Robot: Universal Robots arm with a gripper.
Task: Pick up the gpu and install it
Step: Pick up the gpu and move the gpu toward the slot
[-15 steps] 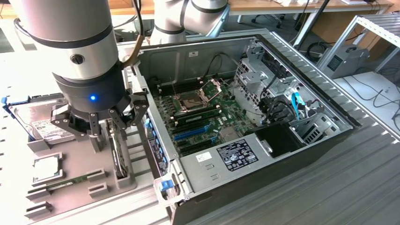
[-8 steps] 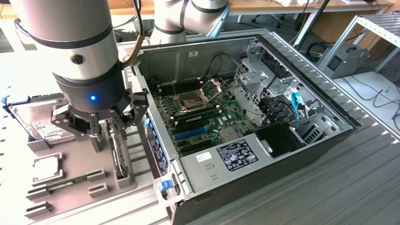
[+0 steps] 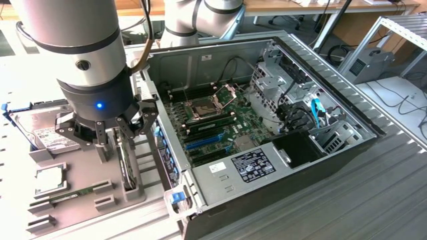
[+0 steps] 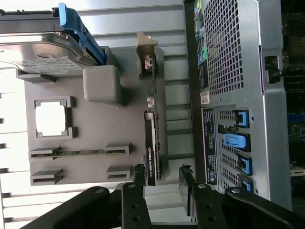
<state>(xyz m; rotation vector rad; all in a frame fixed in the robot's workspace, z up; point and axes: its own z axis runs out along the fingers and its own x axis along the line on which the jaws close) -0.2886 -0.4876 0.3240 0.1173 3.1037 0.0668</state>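
Observation:
The gpu (image 4: 151,143) stands on its long edge in a slot of the grey fixture plate (image 4: 90,138), its silver end bracket (image 4: 147,55) at one end. In the exterior view the gpu (image 3: 128,172) is a thin dark card just outside the computer case's wall. My gripper (image 3: 115,147) hangs right above it, open, with one finger on each side of the card's line. In the wrist view the gripper (image 4: 162,176) straddles the card's end away from the bracket. Nothing is held, and I see no contact with the card.
The open computer case (image 3: 347,145) lies at the exterior view's right, its motherboard (image 3: 220,122) and blue card slots (image 3: 203,142) exposed. On the fixture plate (image 3: 87,172) sit a silver hard drive (image 3: 40,132), a processor (image 3: 50,179) and a green memory stick (image 3: 67,197).

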